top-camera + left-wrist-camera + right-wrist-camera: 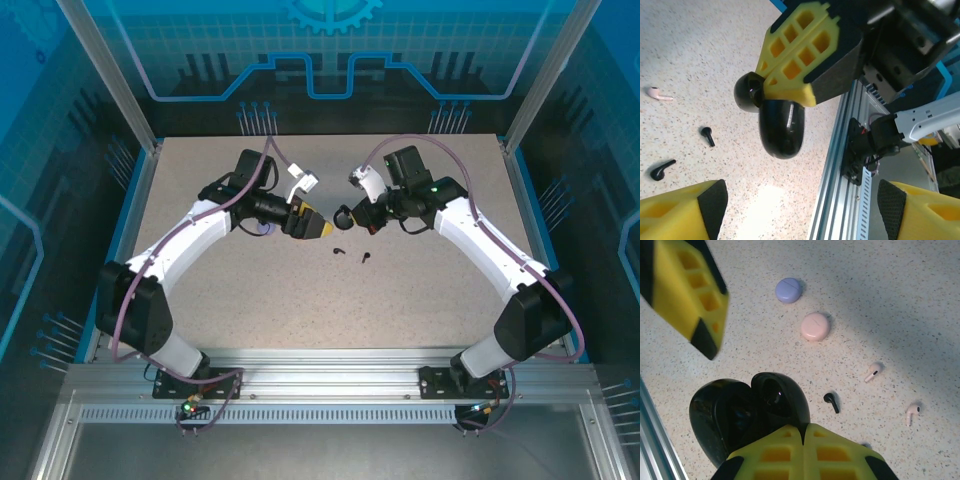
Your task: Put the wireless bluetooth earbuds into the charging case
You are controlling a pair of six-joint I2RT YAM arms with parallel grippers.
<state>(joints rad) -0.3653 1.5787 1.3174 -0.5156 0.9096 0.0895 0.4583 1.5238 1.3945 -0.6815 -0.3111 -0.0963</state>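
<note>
The right hand [802, 432] clamped the open black case [755, 405], seemingly to pass it to the left hand, while the left hand [800, 210] moved, spread apart, near the case.

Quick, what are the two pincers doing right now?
Left pincer: open, empty.
Right pincer: shut on the glossy black round charging case.

Overhead view: bright, even light from above, with a cool blue cast off the enclosure walls [60, 150]. Soft shadows lie under the arms [190, 235] on the pale counter [400, 290].

Left wrist view: white glare streak on the glossy black case [784, 131], washed-out patch on the counter below it. Left fingers [675, 212] blurred in the bottom corners.

Right wrist view: broad soft shadow across the top right. Pink earbuds [872, 372] sharp, right fingers [770, 457] slightly soft.
</note>
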